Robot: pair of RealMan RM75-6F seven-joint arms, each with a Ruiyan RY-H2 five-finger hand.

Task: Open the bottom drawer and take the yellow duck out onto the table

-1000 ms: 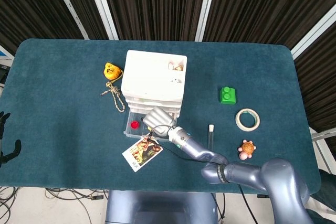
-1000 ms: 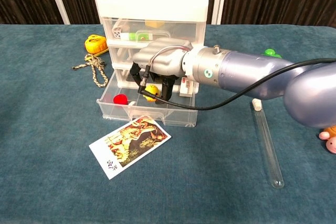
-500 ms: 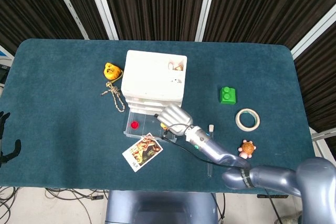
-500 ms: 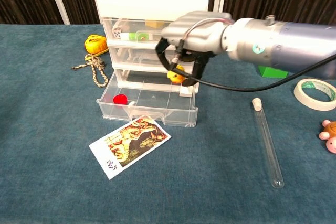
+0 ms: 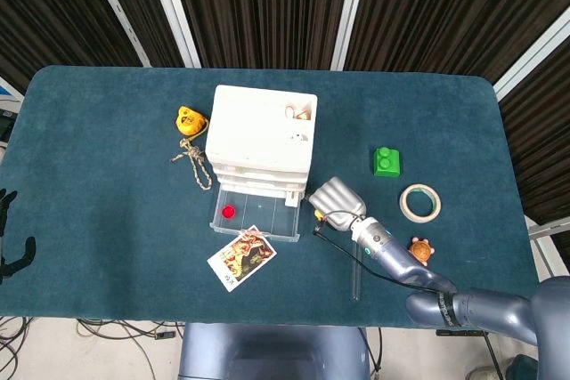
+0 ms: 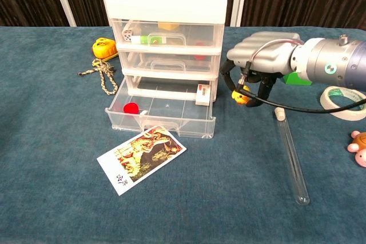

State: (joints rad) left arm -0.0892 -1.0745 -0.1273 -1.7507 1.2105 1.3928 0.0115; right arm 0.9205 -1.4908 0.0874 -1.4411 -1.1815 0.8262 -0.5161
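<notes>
The white drawer unit [image 5: 263, 135] stands mid-table with its clear bottom drawer [image 6: 163, 119] pulled out. My right hand [image 6: 257, 56] hangs just right of the drawer and pinches the small yellow duck [image 6: 241, 96] in its dark fingers, low over the cloth. Whether the duck touches the table cannot be told. From above, the right hand [image 5: 337, 199] covers most of the duck [image 5: 318, 216]. A red piece [image 6: 131, 107] and a small white box [image 6: 201, 94] lie in the drawer. Only dark fingertips of my left hand [image 5: 7, 229] show at the left edge, apart and holding nothing.
A picture card [image 6: 142, 152] lies in front of the drawer. A glass test tube [image 6: 290, 155] lies right of the hand, with a tape roll [image 6: 345, 101], a turtle toy [image 6: 359, 144] and a green brick [image 5: 386, 162] beyond. A yellow tape measure [image 5: 189, 120] and rope [image 5: 196, 165] sit left.
My right hand lifted the duck out of the bottom drawer and carried it right, past the drawer's side to low over the table. The drawer stays open.
</notes>
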